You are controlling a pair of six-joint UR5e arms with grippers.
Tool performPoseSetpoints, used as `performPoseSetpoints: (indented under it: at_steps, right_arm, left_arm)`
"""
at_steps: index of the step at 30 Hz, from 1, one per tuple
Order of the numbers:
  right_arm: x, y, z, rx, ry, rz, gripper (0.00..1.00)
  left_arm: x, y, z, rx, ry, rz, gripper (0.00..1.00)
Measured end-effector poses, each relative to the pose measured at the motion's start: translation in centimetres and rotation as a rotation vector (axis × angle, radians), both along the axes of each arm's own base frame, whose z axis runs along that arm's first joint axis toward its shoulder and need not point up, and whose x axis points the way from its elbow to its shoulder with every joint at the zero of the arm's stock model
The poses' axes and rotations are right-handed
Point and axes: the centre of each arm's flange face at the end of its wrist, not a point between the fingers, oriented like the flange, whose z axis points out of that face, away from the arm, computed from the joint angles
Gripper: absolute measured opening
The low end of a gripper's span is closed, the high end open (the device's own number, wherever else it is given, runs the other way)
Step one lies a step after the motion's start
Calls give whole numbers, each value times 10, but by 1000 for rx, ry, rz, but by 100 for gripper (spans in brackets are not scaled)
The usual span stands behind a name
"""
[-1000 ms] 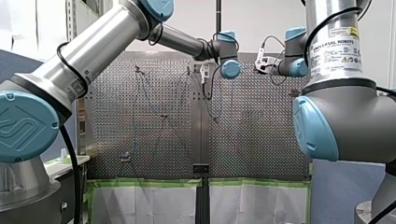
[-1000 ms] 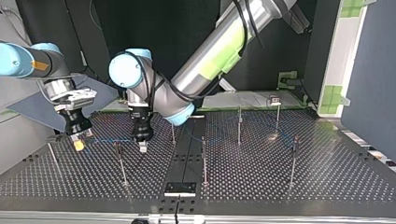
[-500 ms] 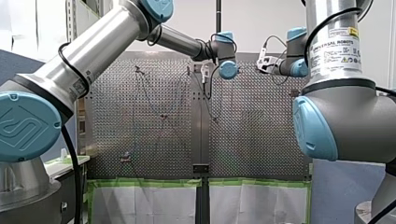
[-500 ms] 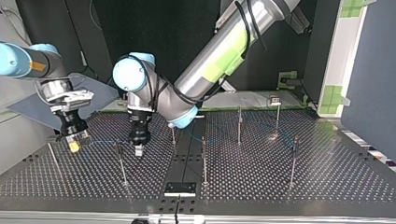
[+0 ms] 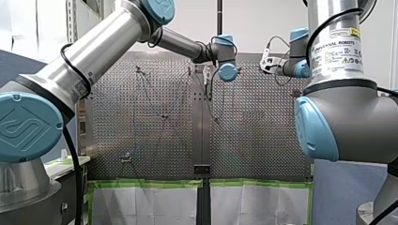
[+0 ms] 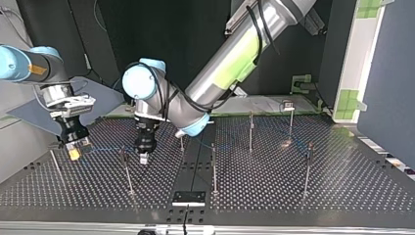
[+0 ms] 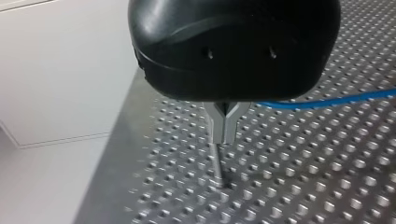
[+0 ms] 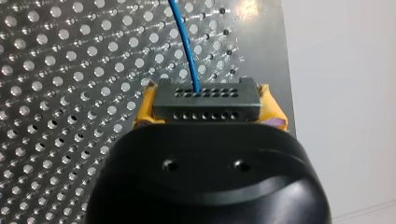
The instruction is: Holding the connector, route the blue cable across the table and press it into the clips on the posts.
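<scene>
2 pinched: L claw (image 7: 225, 134); R claw (image 8: 208, 114) on connector (image 8: 205, 100)

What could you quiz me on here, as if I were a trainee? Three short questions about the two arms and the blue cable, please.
1. True or false: my right gripper grips the black connector between yellow pads.
2. Which colour is the cable leaving that connector? A red, B blue, C green.
3. Fill the gap: in the left wrist view, my left gripper has its metal fingers ___ (open or shut).
Key: 1 true; 2 B; 3 shut.
</scene>
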Motion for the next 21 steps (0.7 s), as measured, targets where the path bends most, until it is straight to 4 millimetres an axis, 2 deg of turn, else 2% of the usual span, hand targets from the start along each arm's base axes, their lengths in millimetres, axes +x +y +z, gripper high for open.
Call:
performPoseSetpoints:
  at_steps: [4, 10, 18, 20, 21]
  right_arm:
    - [-1, -4, -5, -3, 0, -2, 0]
    - [-4, -11, -11, -13, -7, -3, 0]
    - [-7, -14, -14, -14, -9, -6, 0]
    - [-7, -14, -14, -14, -9, -6, 0]
    - [-7, -14, -14, -14, -9, -6, 0]
  left_arm:
    - [16, 6, -11, 7, 0, -5, 1]
    - [32, 15, -6, 0, -20, -10, 1]
    - [35, 16, -2, -3, -28, -11, 1]
    - [33, 14, -1, -3, -28, -13, 22]
    - [33, 14, -1, -3, -28, -14, 22]
